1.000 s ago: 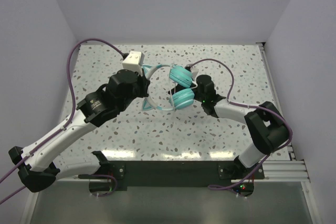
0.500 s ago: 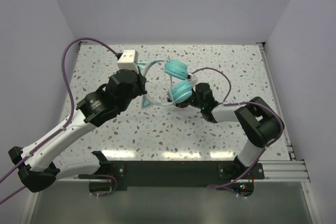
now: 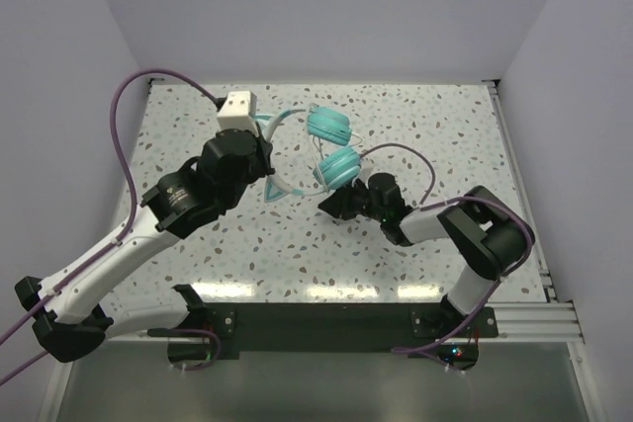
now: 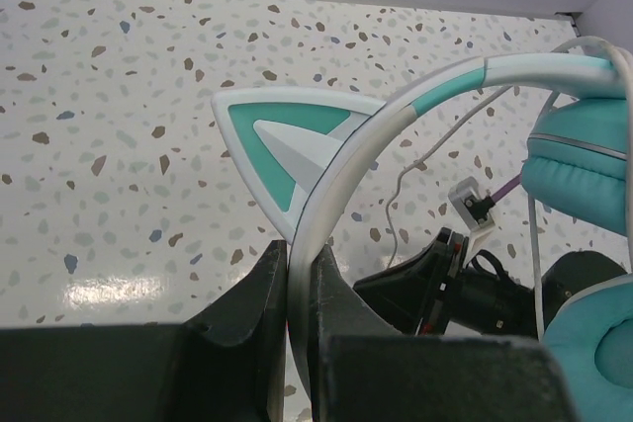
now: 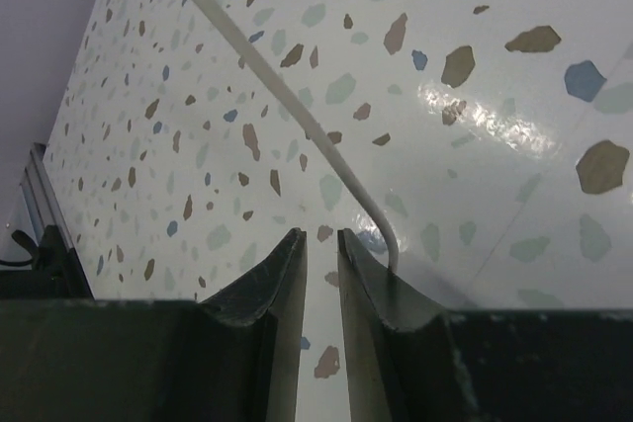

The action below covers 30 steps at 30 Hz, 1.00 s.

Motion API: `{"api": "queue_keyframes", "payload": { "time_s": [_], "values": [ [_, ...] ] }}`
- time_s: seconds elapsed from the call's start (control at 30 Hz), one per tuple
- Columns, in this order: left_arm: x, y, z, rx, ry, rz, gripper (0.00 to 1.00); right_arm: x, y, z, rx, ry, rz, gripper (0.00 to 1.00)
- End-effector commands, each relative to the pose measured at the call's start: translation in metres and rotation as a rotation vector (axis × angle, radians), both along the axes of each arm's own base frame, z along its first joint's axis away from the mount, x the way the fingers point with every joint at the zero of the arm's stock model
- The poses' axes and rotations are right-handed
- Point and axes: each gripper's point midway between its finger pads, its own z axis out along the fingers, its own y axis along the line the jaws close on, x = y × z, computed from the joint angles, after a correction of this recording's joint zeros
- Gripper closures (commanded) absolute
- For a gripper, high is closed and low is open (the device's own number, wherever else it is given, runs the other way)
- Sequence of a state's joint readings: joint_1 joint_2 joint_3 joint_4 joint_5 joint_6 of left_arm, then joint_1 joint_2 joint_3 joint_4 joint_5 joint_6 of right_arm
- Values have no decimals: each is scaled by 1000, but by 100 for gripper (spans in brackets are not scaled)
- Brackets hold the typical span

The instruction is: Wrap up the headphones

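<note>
While my left gripper [image 4: 299,256] pinches the headphones [image 4: 584,160] by the headband [image 4: 396,116], my right gripper [image 5: 320,244] stands slightly parted at lower centre, beside the cable [image 5: 282,91].

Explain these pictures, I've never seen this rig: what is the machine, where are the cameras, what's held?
These are two robot arms bolted side by side at the near edge of a speckled table. The wide picture comes from a fixed camera above and behind them; the other two come from cameras on the wrists, each looking past its own fingers. The only loose object is a pair of teal headphones with cat ears. The left hand is shut on their pale headband. The right hand is low over the table, fingers slightly apart with nothing between them; the thin pale cable runs just beside one finger, ungripped.
</note>
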<state>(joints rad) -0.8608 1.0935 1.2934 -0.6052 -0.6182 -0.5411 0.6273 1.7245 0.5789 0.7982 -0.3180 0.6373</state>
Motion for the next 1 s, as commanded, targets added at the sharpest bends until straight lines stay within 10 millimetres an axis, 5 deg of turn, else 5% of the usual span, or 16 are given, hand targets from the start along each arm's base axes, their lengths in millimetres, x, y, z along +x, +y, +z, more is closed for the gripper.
{"api": "queue_keyframes", "payload": {
  "time_s": [0.0,0.27,0.6,0.97],
  "values": [
    [3,-2,54,-169,-108,33,100,0,-10,36,33,-149,-28,76],
    [3,-4,55,-171,-104,22,100,-23,-19,50,48,-181,20,71],
    [3,-6,54,-156,-89,20,100,2,-13,47,25,-173,-43,50],
    [1,-6,58,-161,-86,9,100,32,-2,30,60,-158,-136,46]
  ]
}}
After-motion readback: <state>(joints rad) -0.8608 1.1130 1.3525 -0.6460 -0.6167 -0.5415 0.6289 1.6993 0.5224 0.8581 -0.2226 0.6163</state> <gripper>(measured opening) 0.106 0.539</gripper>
